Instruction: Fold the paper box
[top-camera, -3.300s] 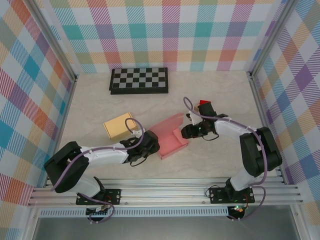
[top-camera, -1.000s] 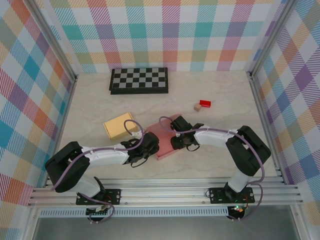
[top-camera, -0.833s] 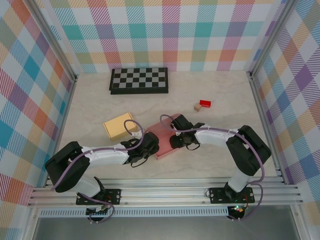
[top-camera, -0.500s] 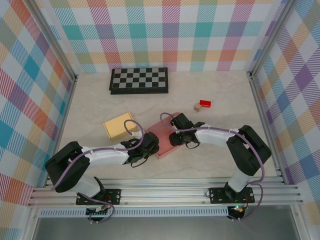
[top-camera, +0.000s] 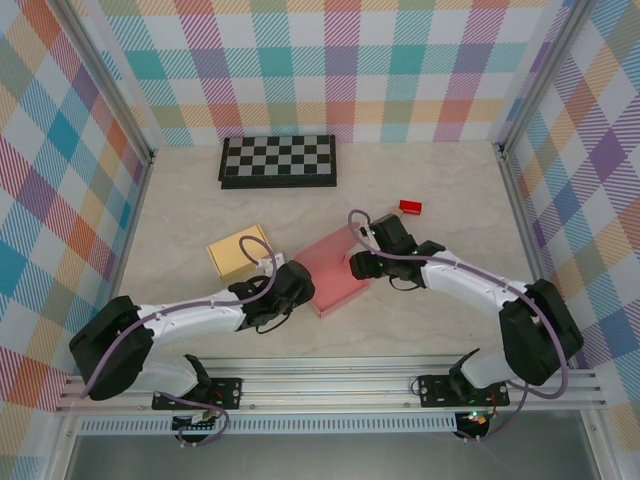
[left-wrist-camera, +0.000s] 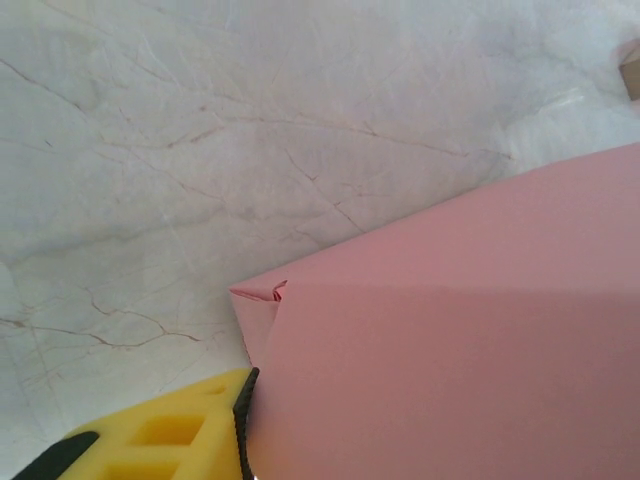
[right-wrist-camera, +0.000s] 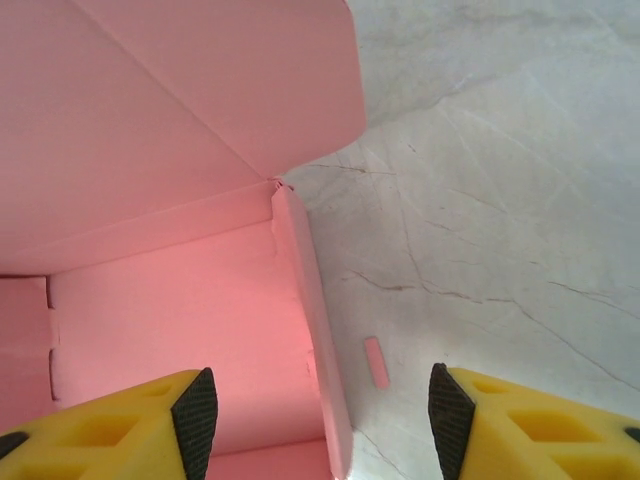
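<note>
Paper box, pink, lies abt mid-surface, slightly toward near edge, skewed to the edges. From top cam I see its lid panel standing open, the tray uncovered. R wrist cam looks down at tray floor and a low side wall. R gripper sits at box's right-hand side, fingers spread wide. Side wall and bare marble surface lie betw. them, and neither pad touches paper as far as I see. Small pink sliver on surface just beside that wall. L gripper is at box's near-left corner. L wrist cam gives one yellow finger w/ its black pad against edge of pink panel. Other finger is hidden behind paper, so I can't tell if it pinches or stands slack. Yellow flat box lies near, left of paper box. Chessboard at far edge, left of ctr. Red block far-right of box, well apart.
</note>
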